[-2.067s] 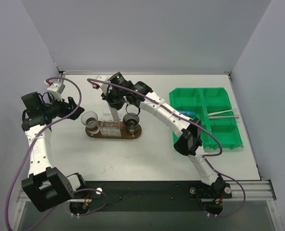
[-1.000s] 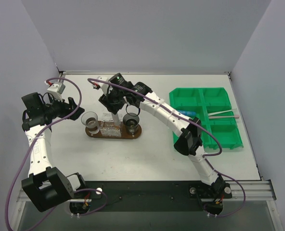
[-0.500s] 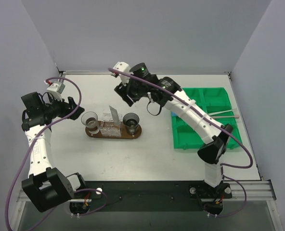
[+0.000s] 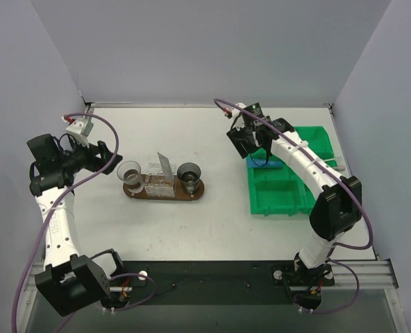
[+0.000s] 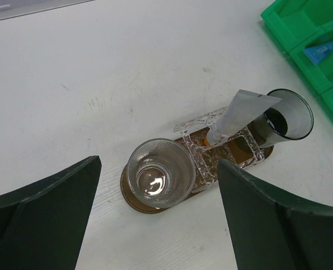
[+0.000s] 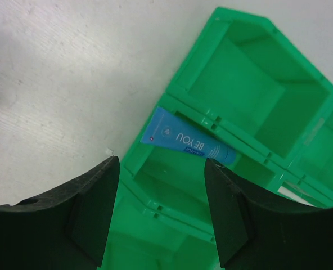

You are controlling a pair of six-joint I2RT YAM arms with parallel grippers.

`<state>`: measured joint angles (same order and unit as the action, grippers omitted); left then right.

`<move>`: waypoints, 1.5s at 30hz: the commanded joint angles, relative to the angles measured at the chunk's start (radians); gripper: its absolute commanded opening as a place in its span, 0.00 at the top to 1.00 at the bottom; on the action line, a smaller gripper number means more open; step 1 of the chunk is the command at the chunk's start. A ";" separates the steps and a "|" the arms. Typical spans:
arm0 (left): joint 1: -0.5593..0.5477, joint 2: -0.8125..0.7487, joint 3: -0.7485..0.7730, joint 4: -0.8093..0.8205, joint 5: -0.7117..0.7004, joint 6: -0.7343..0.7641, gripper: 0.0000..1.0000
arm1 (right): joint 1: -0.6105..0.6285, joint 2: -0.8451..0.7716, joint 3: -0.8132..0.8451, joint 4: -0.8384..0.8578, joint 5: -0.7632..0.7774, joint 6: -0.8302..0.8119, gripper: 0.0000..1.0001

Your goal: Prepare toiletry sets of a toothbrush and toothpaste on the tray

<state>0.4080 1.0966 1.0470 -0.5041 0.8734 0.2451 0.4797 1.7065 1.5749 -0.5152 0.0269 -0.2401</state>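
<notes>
From above, the left arm (image 4: 53, 208) is bent over the left side of the table (image 4: 157, 125). The left jaws stand wide apart, facing the tray (image 4: 193, 195) with nothing in them. The tray lies left of the table's middle and carries a clear cup (image 4: 130, 173), a clear holder (image 4: 160, 184) and a dark cup (image 4: 189, 173). The toothpaste (image 4: 164, 164) stands tilted in the holder. The right arm (image 4: 309, 166) reaches over the green bin (image 4: 282, 201), with the right jaws above its left rim. Beside them a blue tube (image 4: 255, 164) lies well apart from the tray. In the left wrist view, both fingers (image 5: 40, 219) frame the tray (image 5: 250, 153). The toothpaste (image 5: 242, 109) sits narrow end down in the clear holder (image 5: 203, 160), its flat end near the dark cup (image 5: 287, 115), and the clear cup (image 5: 158, 179) stands at the other end. In the right wrist view, the fingers (image 6: 82, 219) are apart and empty. Between them the blue tube (image 6: 190, 142) lies beside a divider in the green bin (image 6: 251, 84).
</notes>
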 commanded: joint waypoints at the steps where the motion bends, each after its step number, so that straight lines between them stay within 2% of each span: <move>1: 0.006 -0.029 0.019 -0.004 0.045 0.028 0.05 | 0.017 0.001 -0.084 0.078 0.099 -0.041 0.43; 7: 0.006 -0.044 0.015 -0.053 0.044 0.083 0.04 | -0.004 0.036 -0.138 0.081 0.173 -0.134 0.43; 19: 0.006 -0.049 -0.007 -0.054 0.033 0.091 0.05 | -0.079 0.071 -0.194 0.050 0.094 -0.321 0.46; 35: 0.006 -0.034 -0.004 -0.053 0.015 0.088 0.04 | -0.102 0.188 -0.187 0.056 0.067 -0.361 0.47; 45: 0.006 -0.026 -0.005 -0.045 0.018 0.083 0.05 | -0.101 0.208 -0.257 0.204 0.125 -0.357 0.47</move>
<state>0.4080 1.0683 1.0378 -0.5655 0.8757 0.3214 0.3847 1.9129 1.3499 -0.3771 0.1093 -0.5880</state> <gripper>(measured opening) 0.955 0.530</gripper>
